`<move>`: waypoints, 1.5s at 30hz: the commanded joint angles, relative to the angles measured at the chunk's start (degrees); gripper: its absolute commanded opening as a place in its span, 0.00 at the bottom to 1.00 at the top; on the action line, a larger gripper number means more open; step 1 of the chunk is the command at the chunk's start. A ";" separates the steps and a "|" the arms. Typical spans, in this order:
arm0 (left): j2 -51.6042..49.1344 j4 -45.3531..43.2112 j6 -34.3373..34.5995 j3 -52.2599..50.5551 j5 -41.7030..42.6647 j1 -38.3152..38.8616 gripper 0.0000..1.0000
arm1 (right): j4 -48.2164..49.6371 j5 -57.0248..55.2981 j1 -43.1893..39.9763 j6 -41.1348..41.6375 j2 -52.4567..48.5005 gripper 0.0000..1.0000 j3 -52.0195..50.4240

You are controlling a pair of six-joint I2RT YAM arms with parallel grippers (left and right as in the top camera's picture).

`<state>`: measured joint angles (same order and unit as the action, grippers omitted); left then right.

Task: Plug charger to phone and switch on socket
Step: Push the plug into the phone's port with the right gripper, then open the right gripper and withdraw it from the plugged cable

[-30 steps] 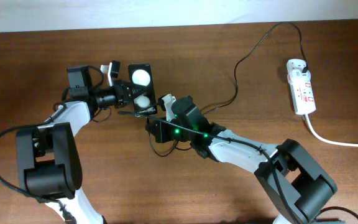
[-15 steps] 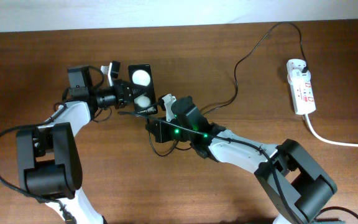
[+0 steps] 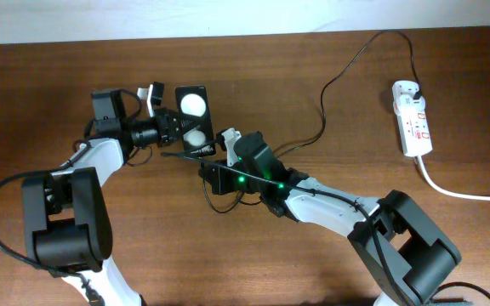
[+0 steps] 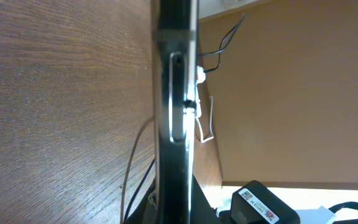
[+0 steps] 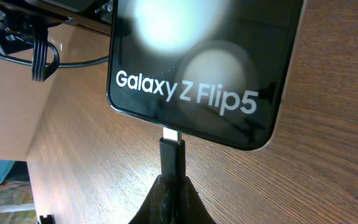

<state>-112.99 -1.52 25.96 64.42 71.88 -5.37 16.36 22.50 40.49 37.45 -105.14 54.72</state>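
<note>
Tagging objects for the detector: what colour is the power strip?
The power strip is white, with small red markings; it shows best in the overhead view.

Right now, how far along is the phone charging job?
Done: charger looks plugged into the socket. In hand: left jaws hold the phone; right jaws hold the charger's tip at its port, metal showing. Left: seat it, flip the switch.

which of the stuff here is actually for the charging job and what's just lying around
For the job: phone; charger cable, with its plug tip at the phone's port; socket strip.

Not part of it: wooden table; thick white cord trailing from the strip. Nothing else loose shows.
</note>
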 commanded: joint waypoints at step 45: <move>0.17 14.78 0.09 2.23 -27.52 7.28 0.00 | -54.10 -3.74 -25.55 -16.24 15.76 0.99 0.74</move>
<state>-113.06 9.96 26.30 64.66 51.13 0.82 -32.25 21.41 17.65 23.97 -91.05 55.40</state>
